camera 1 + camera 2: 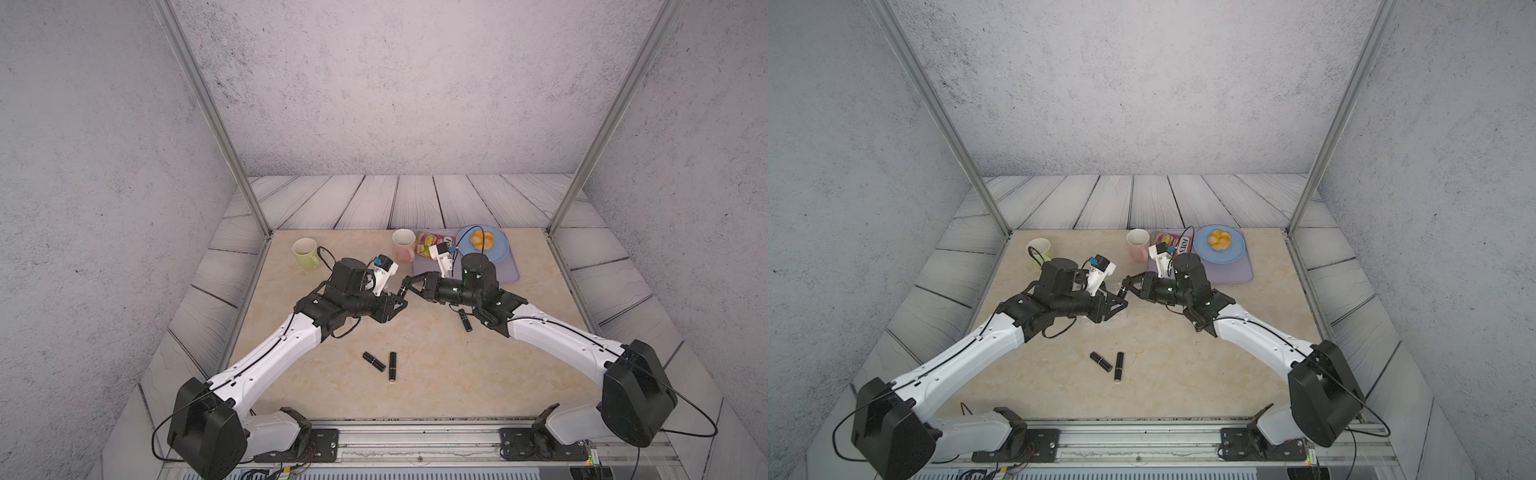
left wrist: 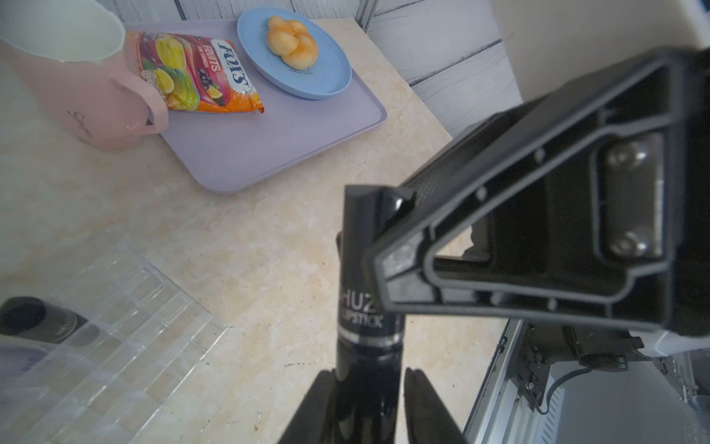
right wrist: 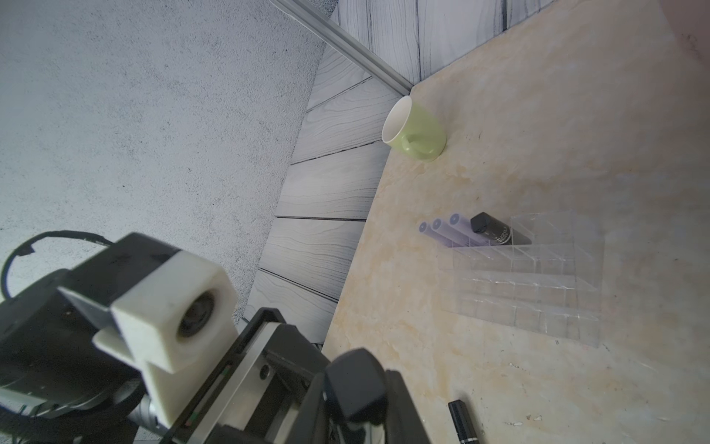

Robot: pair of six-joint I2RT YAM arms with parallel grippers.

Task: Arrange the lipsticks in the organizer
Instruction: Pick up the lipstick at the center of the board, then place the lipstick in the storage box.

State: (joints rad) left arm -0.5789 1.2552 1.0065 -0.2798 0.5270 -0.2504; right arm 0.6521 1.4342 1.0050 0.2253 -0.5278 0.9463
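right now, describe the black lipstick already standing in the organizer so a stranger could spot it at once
Start at the green mug in a corner of the tabletop, then find the clear organizer nearby. Four tubes stand in one outer row of it: three lilac lipsticks, then the black lipstick, the only dark, square-capped one among them.

Above the tabletop's middle, the left gripper (image 1: 1119,296) and right gripper (image 1: 1130,286) meet at a small glossy black lipstick tube (image 1: 1124,290). Two more black gold-ended tubes (image 1: 1101,361) lie just beside each other near the front edge.
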